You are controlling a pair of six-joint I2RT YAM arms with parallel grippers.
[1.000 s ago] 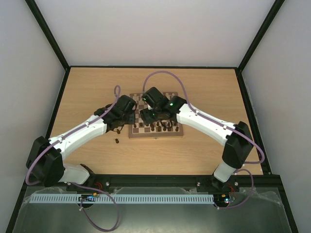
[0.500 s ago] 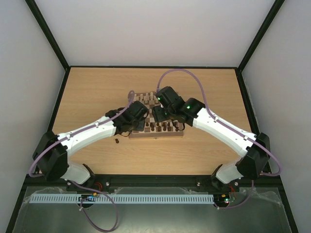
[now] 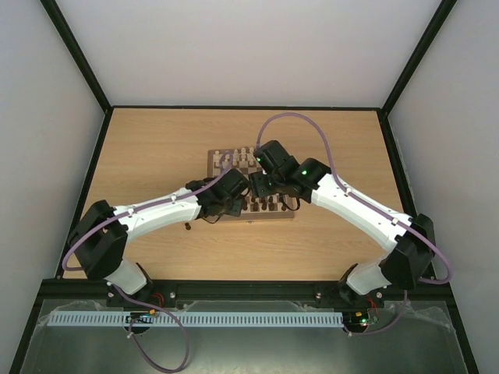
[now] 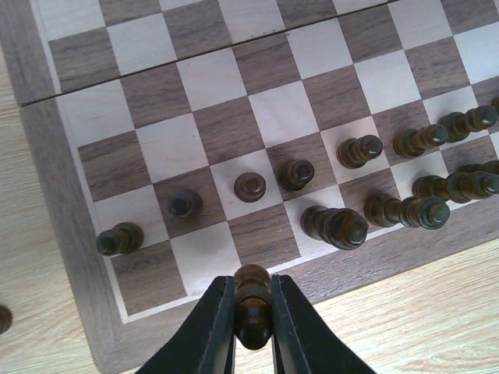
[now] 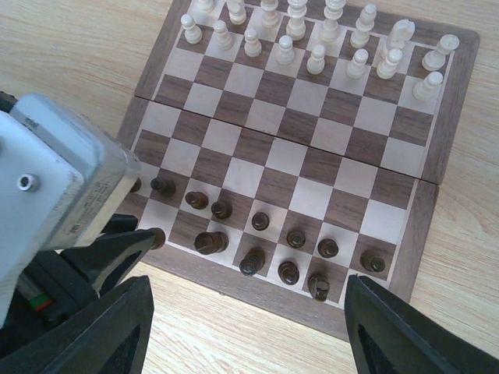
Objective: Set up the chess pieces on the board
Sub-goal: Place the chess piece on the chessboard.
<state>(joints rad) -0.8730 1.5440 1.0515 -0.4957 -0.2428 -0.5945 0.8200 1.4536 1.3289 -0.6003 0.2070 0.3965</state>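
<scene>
The left gripper was all but shut, its two black fingers pinching a dark piece upright between them. The held piece sat over the near border of the board, close to the near left corner and just short of the first row of squares; whether its base touched the wood could not be told. Just beyond it, a row of dark pawns stood on the second row from the near edge, with several taller dark pieces on the near row further right, while the near-row squares at the left stood bare. The right gripper hung above the near edge of the board with its fingers spread wide apart, holding and touching nothing. From its wrist view the cream pieces filled the two far rows. Seen from above, both grippers were close together over the near half of the board, and one stray dark piece lay on the table just off the near left corner.
</scene>
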